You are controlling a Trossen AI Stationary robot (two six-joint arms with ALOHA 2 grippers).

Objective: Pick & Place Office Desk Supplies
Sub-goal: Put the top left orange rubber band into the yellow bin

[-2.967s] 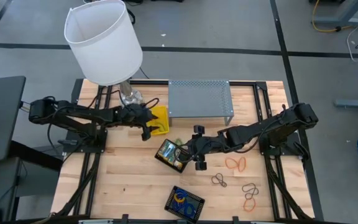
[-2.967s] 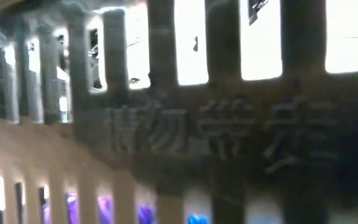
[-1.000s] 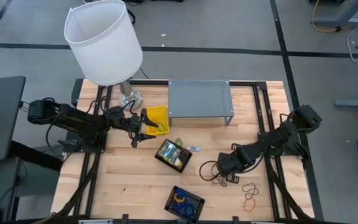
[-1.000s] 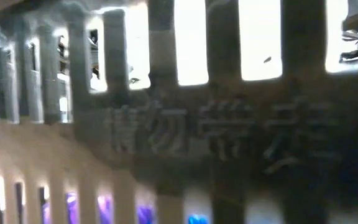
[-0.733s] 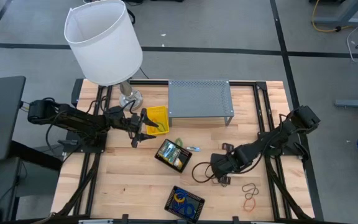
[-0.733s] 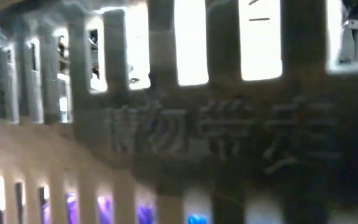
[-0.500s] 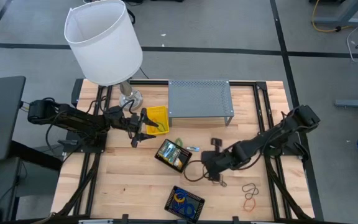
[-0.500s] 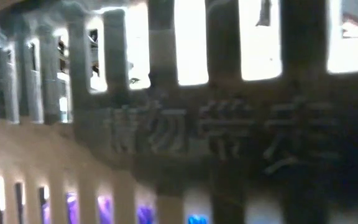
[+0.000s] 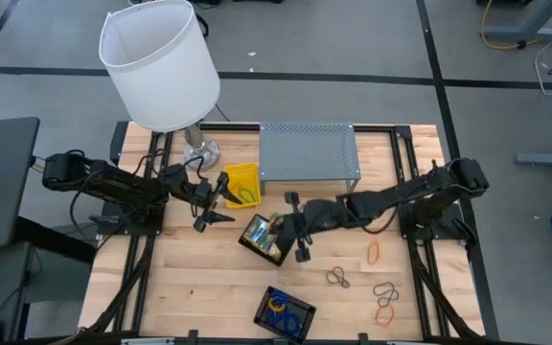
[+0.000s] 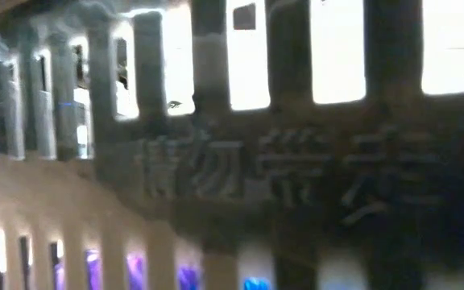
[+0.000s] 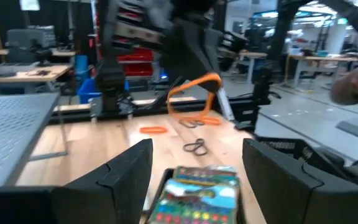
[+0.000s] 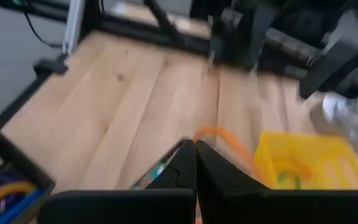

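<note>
You are in a big robot lab or workshop. The wooden table [image 9: 209,278] sits in a black metal frame on a grey concrete floor with dark tape lines [image 9: 429,48]. Past it stand long work desks [image 11: 23,73], bright ceiling lights and loose cables [image 9: 506,38].

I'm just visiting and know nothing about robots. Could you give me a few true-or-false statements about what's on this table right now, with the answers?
1. The right gripper is shut on an orange rubber band. True.
2. The left gripper is clamped on the yellow bin. False: it is open, beside the bin.
3. The crayon box lies inside the black basket. True.
4. The lamp stands at the far left corner. True.
</note>
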